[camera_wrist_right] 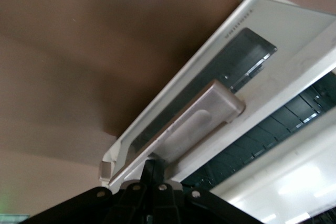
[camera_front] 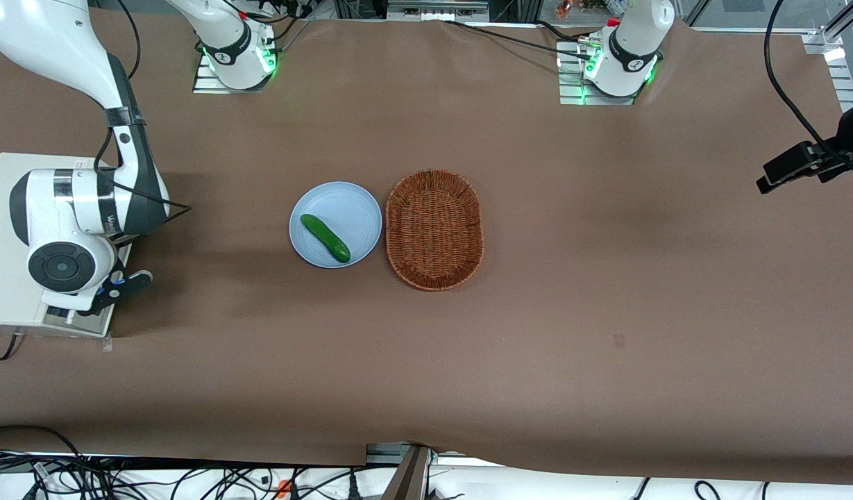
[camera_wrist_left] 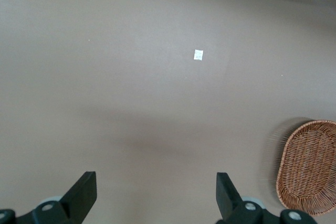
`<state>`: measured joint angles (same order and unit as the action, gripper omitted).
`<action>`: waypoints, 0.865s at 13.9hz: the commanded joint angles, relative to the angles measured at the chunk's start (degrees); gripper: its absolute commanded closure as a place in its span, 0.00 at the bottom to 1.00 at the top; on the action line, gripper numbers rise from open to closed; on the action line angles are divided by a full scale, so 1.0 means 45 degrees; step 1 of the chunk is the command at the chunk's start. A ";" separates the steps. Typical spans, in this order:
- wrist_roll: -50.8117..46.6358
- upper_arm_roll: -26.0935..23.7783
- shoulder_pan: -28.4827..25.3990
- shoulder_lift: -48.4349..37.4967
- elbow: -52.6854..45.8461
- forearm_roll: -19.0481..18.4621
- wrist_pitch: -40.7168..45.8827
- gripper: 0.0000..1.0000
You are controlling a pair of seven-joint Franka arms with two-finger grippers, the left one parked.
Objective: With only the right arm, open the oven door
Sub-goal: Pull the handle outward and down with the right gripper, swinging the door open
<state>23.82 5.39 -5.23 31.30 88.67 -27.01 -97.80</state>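
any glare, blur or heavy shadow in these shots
Front view: even light, a soft shadow on the table beside the right arm, gripper at the oven. Right wrist view: soft close-up; oven door casts a dark shadow, bright glare on the oven body. Left wrist view: soft shadow beside the basket.

Even overhead light, soft arm shadows; the right wrist view is blurred.

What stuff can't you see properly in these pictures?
- Oven door: hidden under the right arm in the front view; the wrist view shows it partly open, but not how far.
- Oven: its knobs are out of sight in every view.
- Gripper: at the door's handle in the wrist view; whether it grips is unclear.
- Basket: cut off by the left wrist view's edge.
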 commanded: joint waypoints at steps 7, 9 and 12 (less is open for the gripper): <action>-0.0079 0.0052 0.0673 0.1989 0.0257 0.0571 -0.2719 1.00; -0.0079 0.0071 0.0732 0.2146 0.0257 0.0883 -0.2935 1.00; -0.0098 0.0071 0.0790 0.2497 0.0237 0.1332 -0.3325 1.00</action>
<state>21.38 2.59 -5.51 39.18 89.61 -15.74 -109.00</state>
